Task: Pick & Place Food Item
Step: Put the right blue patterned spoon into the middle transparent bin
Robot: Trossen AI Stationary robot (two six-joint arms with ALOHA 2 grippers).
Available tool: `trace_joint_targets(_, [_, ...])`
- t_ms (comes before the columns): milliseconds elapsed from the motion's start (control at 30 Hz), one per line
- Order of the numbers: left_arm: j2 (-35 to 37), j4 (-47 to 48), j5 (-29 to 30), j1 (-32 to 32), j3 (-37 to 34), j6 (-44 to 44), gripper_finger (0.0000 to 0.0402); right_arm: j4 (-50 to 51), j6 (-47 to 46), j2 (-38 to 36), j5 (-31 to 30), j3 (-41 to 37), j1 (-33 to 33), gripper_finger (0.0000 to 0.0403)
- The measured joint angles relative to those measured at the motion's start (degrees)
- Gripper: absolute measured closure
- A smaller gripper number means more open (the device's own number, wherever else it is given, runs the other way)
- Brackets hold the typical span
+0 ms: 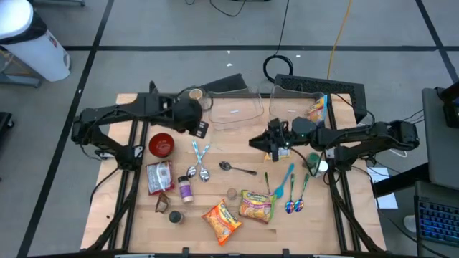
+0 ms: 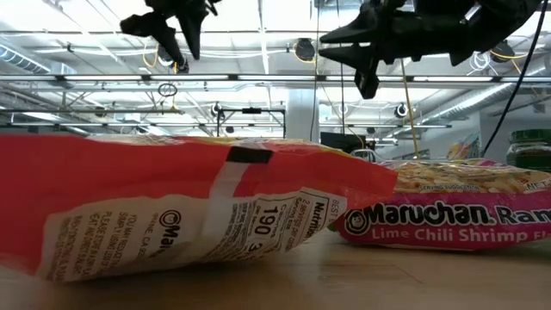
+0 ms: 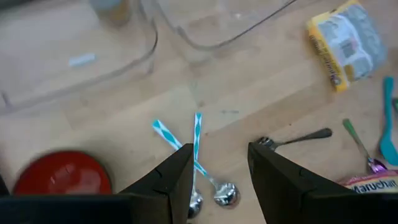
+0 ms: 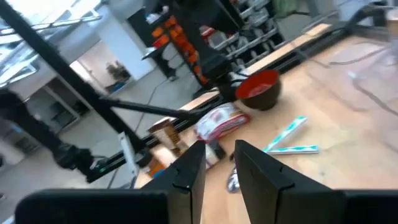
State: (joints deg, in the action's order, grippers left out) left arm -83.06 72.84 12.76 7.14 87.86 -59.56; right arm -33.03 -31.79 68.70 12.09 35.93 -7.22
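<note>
Several noodle packs lie flat on the wooden table: an orange-red one (image 1: 221,221) (image 2: 172,215) and a pink Lime Chili Shrimp one (image 1: 257,206) (image 2: 448,207) near the front edge. A red-and-white one (image 1: 159,177) lies at the left and a yellow one (image 1: 316,109) (image 3: 348,43) right of the middle, beneath my right gripper. My left gripper (image 1: 201,129) (image 3: 219,149) is open and empty above two striped spoons (image 3: 196,140). My right gripper (image 1: 252,142) (image 4: 219,144) is open and empty above the table's middle, pointing toward the left.
Clear plastic containers (image 1: 237,107) (image 1: 305,104) stand at the back. A red bowl (image 1: 161,145) sits at the left. A metal spoon (image 1: 237,168), coloured spoons (image 1: 294,190) and small jars (image 1: 186,190) lie about the middle and front.
</note>
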Motion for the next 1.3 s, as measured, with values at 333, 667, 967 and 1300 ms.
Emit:
trace_joint_targets(333, [0.05, -4.61, 3.05, -3.92, -19.34, -9.40, 0.0245, 4.14, 0.13, -0.41, -0.10, -0.01, 7.75, 0.0326])
trace_joint_targets(667, [0.05, -23.36, -5.30, -4.25, -33.73, -13.99, 0.0245, 6.37, 0.39, -0.41, -0.23, -0.01, 8.47, 0.0326])
trace_joint_targets(967, [0.05, -35.03, -3.67, -2.56, -37.12, -19.40, 0.0245, 6.37, 1.76, -0.41, -0.28, -0.01, 8.41, 0.0326])
trace_joint_targets(1300, [-2.24, -36.09, -3.72, 1.24, -38.15, -20.48, 0.0245, 6.78, 2.93, -0.41, -4.55, -0.01, 8.34, 0.0326])
